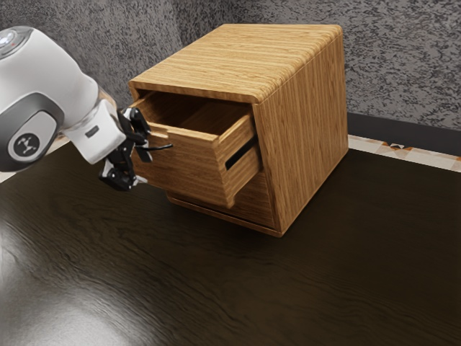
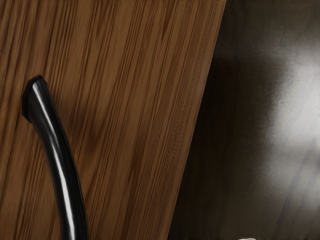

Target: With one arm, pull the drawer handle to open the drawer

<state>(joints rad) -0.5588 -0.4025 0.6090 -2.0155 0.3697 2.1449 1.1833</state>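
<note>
One drawer (image 1: 193, 160), the upper one of a wooden cabinet (image 1: 302, 108), stands pulled partway out toward the left of the frame, its hollow inside open to view from above. The cabinet sits on a dark glossy table (image 1: 252, 288) in front of a grey speckled wall (image 1: 403, 50). The white arm (image 1: 50, 101) enters from the upper left, and its black gripper (image 1: 133, 151) sits right at the drawer's front panel. Its jaws look spread, one above and one below the thin black handle (image 1: 160, 147), not pinching it. In the wrist view the curved, shiny handle (image 2: 55, 160) rises from the lower left across the wood-grain drawer front, with the dark table to the right.
</note>
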